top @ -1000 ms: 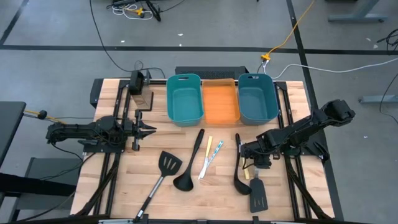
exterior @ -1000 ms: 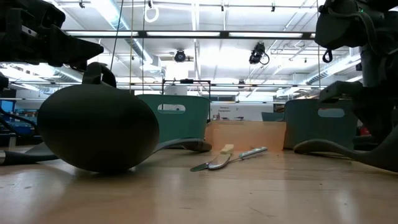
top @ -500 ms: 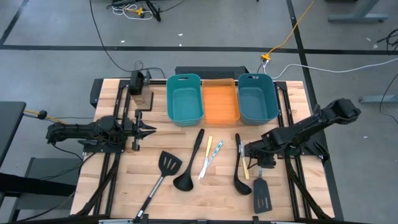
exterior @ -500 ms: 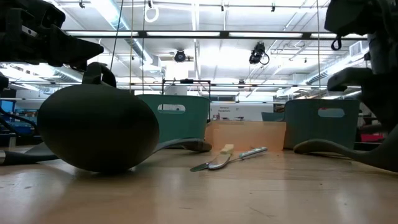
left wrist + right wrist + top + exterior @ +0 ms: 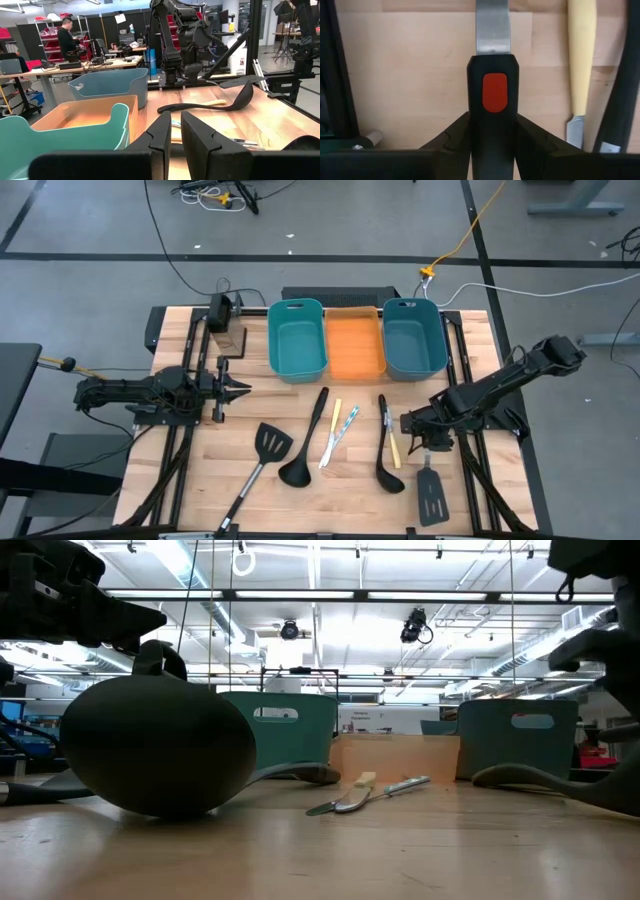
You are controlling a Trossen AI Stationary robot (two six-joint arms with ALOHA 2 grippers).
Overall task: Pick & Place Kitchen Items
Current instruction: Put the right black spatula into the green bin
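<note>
The right gripper (image 5: 428, 448) pinches the handle end of a black slotted plastic spatula (image 5: 430, 498) whose blade trails over the wooden table's (image 5: 190, 480) front right, so it may swing or slip.

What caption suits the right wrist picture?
Right gripper clamps black spatula handle with red button beside yellow stick.
</note>
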